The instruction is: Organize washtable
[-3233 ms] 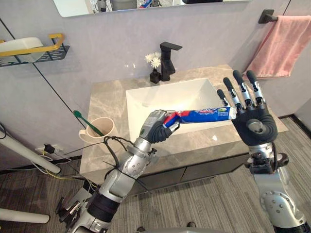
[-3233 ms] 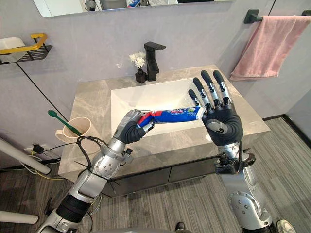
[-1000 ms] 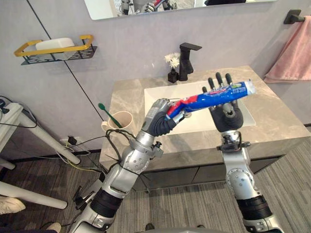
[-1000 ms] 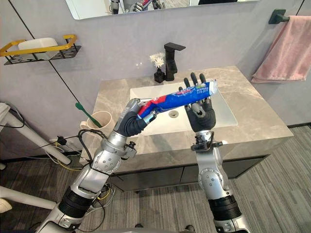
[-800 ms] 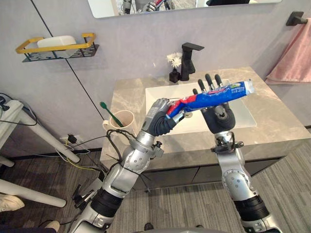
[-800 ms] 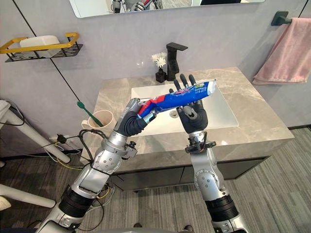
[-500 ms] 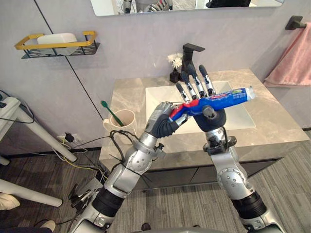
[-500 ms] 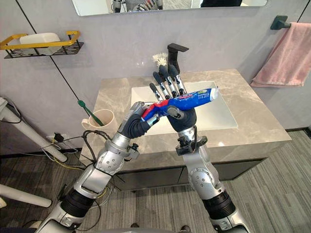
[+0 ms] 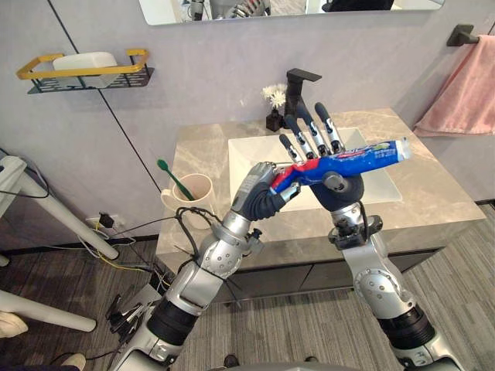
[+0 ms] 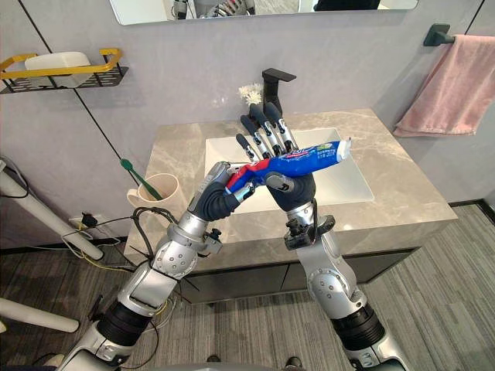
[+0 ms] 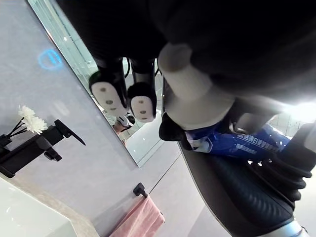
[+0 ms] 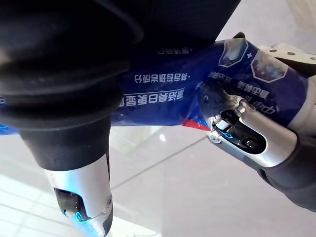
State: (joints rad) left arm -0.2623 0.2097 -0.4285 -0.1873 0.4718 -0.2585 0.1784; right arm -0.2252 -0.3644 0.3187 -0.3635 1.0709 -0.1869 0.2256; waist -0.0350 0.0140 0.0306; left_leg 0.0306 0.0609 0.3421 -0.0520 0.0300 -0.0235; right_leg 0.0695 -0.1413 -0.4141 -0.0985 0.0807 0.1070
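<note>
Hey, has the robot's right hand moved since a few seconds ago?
Yes. The right hand has slid left along the toothpaste tube toward the left hand; it was right of the faucet, now in front of it.

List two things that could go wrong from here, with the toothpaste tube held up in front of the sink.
1. The left hand grips the toothpaste tube only at its red end, while the right hand lies against it with straight fingers. If the left lets go early, the tube may fall towards the sink or the floor.
2. The two hands sit close together, so closing the right hand's fingers could knock the left.
</note>
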